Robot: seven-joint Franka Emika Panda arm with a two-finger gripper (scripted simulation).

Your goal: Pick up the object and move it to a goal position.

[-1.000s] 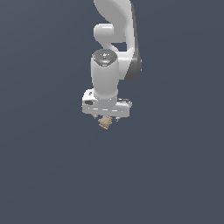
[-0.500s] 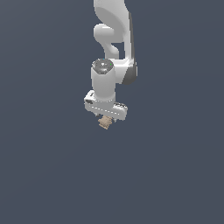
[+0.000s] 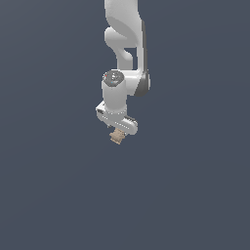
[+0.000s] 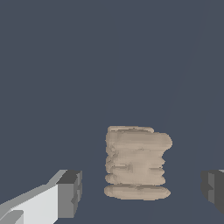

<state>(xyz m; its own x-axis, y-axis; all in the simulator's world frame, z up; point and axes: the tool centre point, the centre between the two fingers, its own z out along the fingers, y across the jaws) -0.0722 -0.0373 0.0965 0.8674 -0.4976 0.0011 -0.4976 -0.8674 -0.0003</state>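
Both pads (image 4: 70,192) stood clear of the object (image 4: 136,164); end effector (image 3: 118,131) open, holding nothing. Off-centre closing could knock it sideways.

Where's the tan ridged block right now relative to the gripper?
In the exterior view the tan ridged block sits directly under the gripper; the wrist view shows it between the two fingers, with gaps on both sides.

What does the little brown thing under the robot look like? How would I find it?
Start at the big white robot arm and follow it down to its tool. Just beneath hangs the object, a small tan-brown lumpy block. It is the only brown thing in view, narrower than the tool, with ridges like stacked layers; in the wrist view it sits between the grey fingers with gaps showing either side.
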